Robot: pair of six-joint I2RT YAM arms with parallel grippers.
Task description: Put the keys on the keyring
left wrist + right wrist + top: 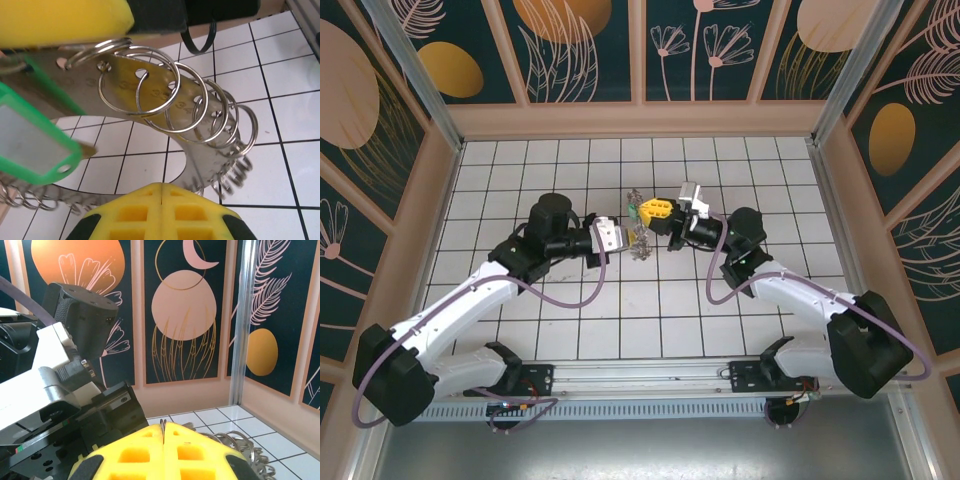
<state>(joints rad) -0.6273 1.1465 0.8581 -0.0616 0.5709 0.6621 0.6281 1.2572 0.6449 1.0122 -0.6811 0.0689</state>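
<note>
Keyring: the keyring (160, 95) is a curved metal band punched with holes, a row of split rings threaded through them. It hangs off the table between my two grippers, over the middle of the tiled floor (641, 238).
Rings: they overlap one another along the band's outer edge, and more of them fringe its lower run near the bottom of my left wrist view.
Green key: the green key (32, 142) has a plastic head with a clear window. It lies against the band's left end, close to my left camera, and a short metal tip pokes out past its right corner. How it is attached I cannot tell.
Right gripper: my right gripper (164, 440) is clamped on the keyring. A thin metal edge stands up out of the seam between the yellow fingers, and rings spill out to the right of them (242, 447). From the left wrist, one of its yellow fingers (65, 20) sits on the band's upper end.
Left gripper: my left gripper (162, 207) has its yellow fingers pressed together with no gap. The band's lower run passes right at their tips; whether it is pinched there I cannot tell.
Arms: seen from above, my left gripper (626, 240) and right gripper (657, 210) meet nose to nose, with the keyring dangling between.
Table: white tiles with dark lines (570, 310), boxed in by painted walls (650, 50).
</note>
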